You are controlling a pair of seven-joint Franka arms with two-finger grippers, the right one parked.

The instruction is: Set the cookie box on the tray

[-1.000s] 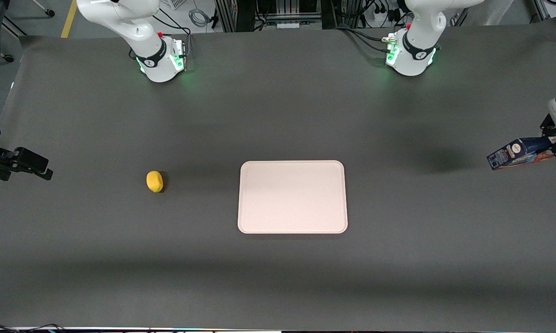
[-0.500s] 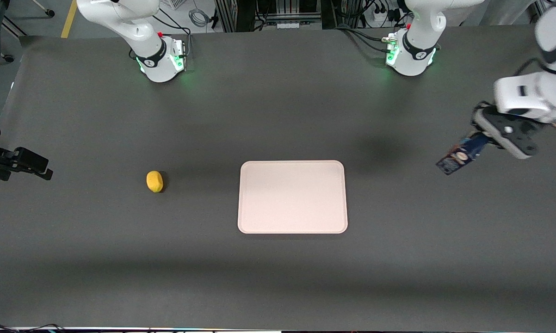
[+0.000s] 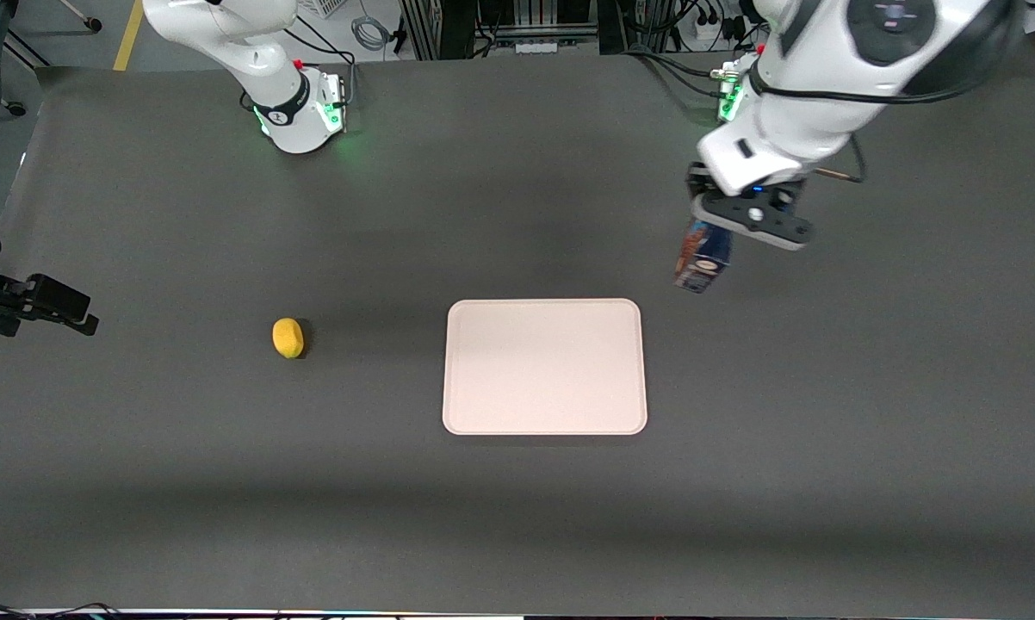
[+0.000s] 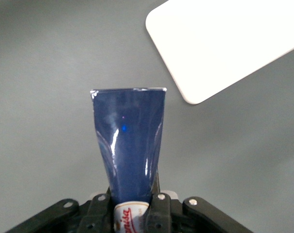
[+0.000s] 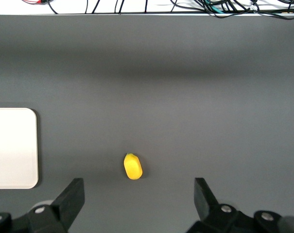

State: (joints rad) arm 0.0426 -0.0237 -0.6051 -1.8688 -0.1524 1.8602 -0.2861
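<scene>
The tool (image 3: 714,226) is clamped on the box (image 3: 703,257), lifted clear of the worktop. The box hangs near the tray (image 3: 544,366), ready to go on it.

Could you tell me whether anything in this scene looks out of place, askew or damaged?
Nothing stands out. The end effector holds the cookie box hanging in the air, not yet over the tray, which lies flat and bare. A small yellow object sits toward the parked arm's end.
</scene>
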